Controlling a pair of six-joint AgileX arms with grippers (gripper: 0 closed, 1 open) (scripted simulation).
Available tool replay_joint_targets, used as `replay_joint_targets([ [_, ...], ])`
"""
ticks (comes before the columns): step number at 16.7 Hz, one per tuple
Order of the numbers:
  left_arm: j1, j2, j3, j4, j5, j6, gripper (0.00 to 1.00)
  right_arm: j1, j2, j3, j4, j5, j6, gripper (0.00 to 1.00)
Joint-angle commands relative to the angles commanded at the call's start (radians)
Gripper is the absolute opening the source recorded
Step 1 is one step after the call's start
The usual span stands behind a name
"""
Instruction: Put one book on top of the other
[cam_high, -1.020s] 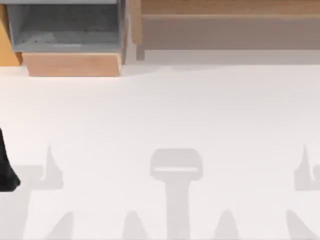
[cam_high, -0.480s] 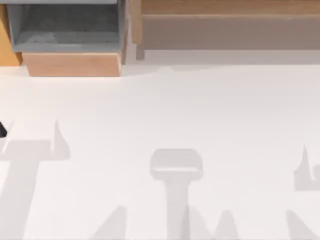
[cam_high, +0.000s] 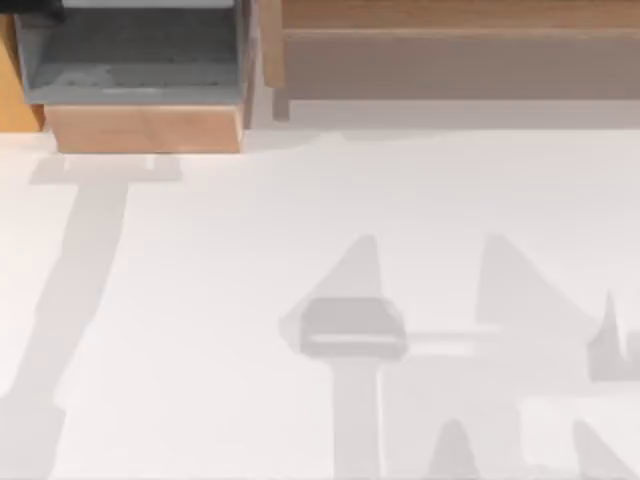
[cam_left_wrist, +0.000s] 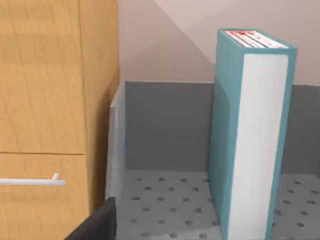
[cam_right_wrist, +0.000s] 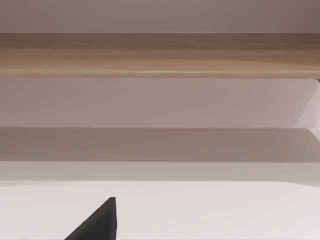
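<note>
A teal book (cam_left_wrist: 250, 135) with a white page edge stands upright inside a grey bin (cam_left_wrist: 165, 125) with a dotted floor. In the left wrist view my left gripper (cam_left_wrist: 97, 225) shows as a black wedge just in front of the bin, short of the book and apart from it. A dark piece of my left arm (cam_high: 30, 8) sits over the grey bin (cam_high: 130, 50) at the table's far left corner. The other book is out of view. My right gripper (cam_right_wrist: 97, 222) is a black wedge above the bare white table (cam_right_wrist: 210, 210), facing the back.
A wooden cabinet (cam_left_wrist: 50, 100) with a metal handle (cam_left_wrist: 30, 182) stands close beside the bin. A long wooden shelf (cam_high: 450, 50) runs along the back of the table to the right of the bin. Arm shadows lie across the white tabletop (cam_high: 250, 220).
My left arm has moved from the table's left edge up to the far left corner over the grey bin. The shadows on the table have shifted with it.
</note>
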Motion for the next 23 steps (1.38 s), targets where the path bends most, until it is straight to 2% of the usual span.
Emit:
replay_joint_targets([
  [5, -0.042, 0.454, 0.279, 0.146, -0.034, -0.002, 1.0, 0.0, 0.0, 0.0, 0.0, 0.0, 0.0, 1.0],
  [9, -0.062, 0.665, 0.414, 0.217, -0.05, -0.003, 1.0, 0.0, 0.0, 0.0, 0.0, 0.0, 0.0, 1.0],
  [17, -0.062, 0.71, 0.444, 0.231, -0.052, -0.003, 1.0, 0.0, 0.0, 0.0, 0.0, 0.0, 0.0, 1.0],
  [23, -0.058, 0.797, 0.567, 0.198, -0.044, -0.004, 1.0, 0.0, 0.0, 0.0, 0.0, 0.0, 0.0, 1.0],
])
